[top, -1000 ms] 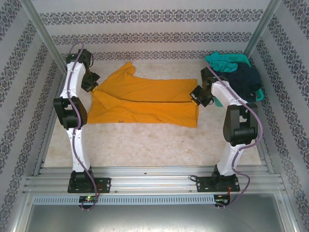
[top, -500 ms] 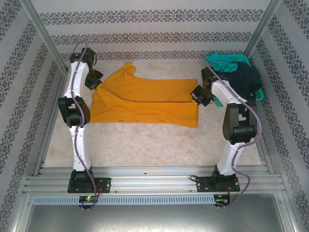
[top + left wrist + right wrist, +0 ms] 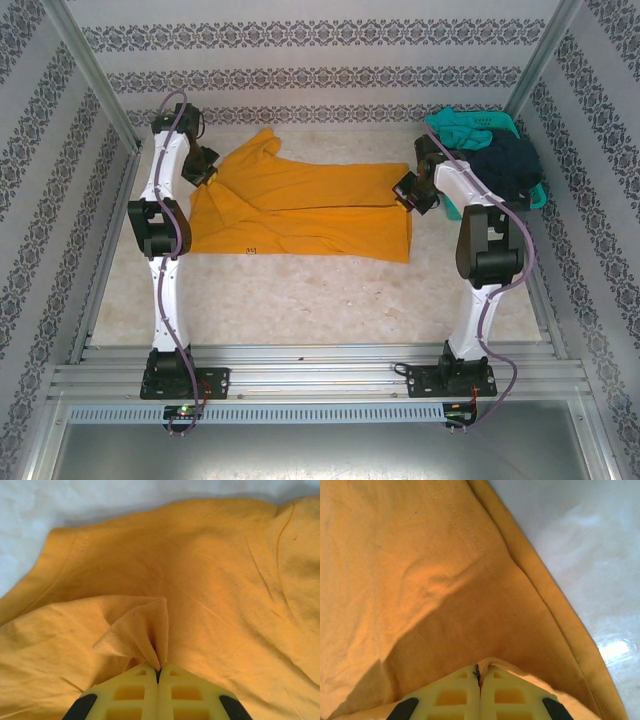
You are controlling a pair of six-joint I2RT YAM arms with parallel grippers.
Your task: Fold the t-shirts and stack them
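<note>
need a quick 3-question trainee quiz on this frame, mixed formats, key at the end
1. True or false: the left gripper hangs open above the orange shirt.
2. Where does the basket sit? A) far right corner B) far left corner C) between the arm bases
3. What is the right gripper clamped on?
Key: 1 false, it is shut on a pinch of the orange shirt. 2 A. 3 the orange shirt, at its hemmed edge.
</note>
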